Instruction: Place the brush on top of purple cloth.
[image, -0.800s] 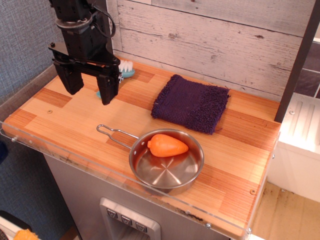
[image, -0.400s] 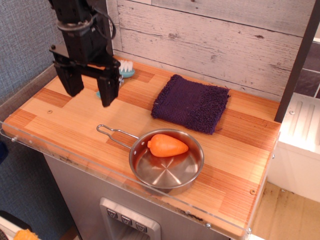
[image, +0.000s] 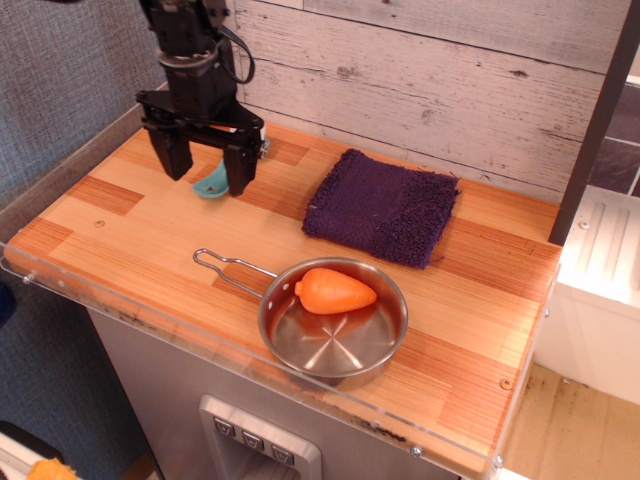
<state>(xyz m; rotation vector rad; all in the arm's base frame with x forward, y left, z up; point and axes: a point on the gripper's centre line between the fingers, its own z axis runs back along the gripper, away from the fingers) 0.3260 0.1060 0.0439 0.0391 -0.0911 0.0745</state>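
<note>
The small teal plastic brush (image: 212, 184) is straddled by the wide-spread black claw (image: 208, 175), with the dark purple fuzzy cloth (image: 382, 207) lying at its three o'clock.

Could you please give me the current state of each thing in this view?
Gripper: open, fingers straddling the brush.
Brush: lying on the table, mostly hidden by the gripper, not on the cloth.
Purple cloth: flat, nothing on it.
Pan: upright, holding the carrot toy.
Carrot toy: lying in the pan.
</note>
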